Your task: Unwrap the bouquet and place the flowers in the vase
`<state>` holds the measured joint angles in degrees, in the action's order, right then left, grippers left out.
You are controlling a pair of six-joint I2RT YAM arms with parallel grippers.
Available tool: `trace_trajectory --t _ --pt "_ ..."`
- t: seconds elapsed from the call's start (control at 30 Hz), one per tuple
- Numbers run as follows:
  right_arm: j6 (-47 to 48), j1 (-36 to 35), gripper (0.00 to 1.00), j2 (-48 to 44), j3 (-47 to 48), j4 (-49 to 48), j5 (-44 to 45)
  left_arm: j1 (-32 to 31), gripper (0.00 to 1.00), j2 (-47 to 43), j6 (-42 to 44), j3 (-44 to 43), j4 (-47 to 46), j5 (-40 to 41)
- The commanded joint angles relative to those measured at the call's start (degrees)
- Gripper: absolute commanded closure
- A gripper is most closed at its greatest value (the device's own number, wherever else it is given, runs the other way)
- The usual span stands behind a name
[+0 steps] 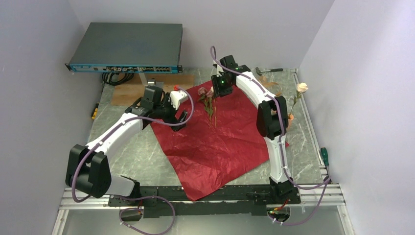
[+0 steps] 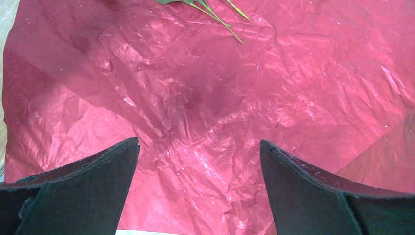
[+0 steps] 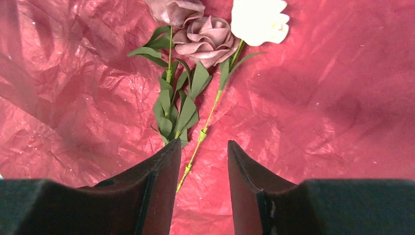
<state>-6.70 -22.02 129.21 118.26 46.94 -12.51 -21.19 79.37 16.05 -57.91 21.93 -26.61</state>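
Red paper (image 3: 318,98) bears the flowers (image 3: 205,41), one stem below parted fingers of the right hand (image 3: 204,144).

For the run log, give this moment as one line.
paper flat | three flowers on it | right jaws above stem | left jaws open

The paper (image 1: 220,147) is dark red, the roses (image 3: 208,39) mauve and cream, stems (image 3: 211,115) green.
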Motion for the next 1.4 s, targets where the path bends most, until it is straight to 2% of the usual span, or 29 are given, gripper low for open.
trace_trajectory --t 0.0,0.3,0.57,0.73,0.8,0.9,0.97,1.13,1.37 --pt "-0.83 -0.92 0.59 1.84 2.66 -2.73 1.34 0.10 0.01 -3.12 3.45 0.77 0.91 -1.76" --pt "-0.74 -1.75 0.63 6.68 4.72 -3.48 2.86 0.10 0.01 -4.87 3.63 1.89 0.79 -0.10" --pt "-1.27 -1.80 0.72 10.66 7.18 -4.07 3.22 0.10 0.01 -6.10 4.00 2.49 1.89 1.63" --pt "-2.35 -1.80 0.75 11.15 6.96 -4.05 3.19 0.10 0.01 -7.05 3.97 3.12 1.30 2.68" --pt "-2.65 -1.79 0.80 11.18 6.86 -3.96 3.61 0.10 0.01 -7.01 3.90 3.03 1.23 2.74" --pt "-3.42 -1.64 0.94 10.61 6.51 -3.51 4.00 0.10 0.01 -6.70 3.90 2.60 1.33 2.50" --pt "-4.20 -1.54 1.00 8.77 5.50 -3.43 4.24 0.10 0.01 -6.56 3.94 2.39 1.27 2.36" --pt "-8.91 0.25 1.00 0.92 0.02 -6.22 4.81 0.10 0.01 -5.60 3.32 1.55 1.17 2.15" --pt "-11.50 3.63 1.00 -17.76 -18.16 -22.00 -0.46 0.10 0.01 -3.31 2.31 -0.07 -0.26 0.47"
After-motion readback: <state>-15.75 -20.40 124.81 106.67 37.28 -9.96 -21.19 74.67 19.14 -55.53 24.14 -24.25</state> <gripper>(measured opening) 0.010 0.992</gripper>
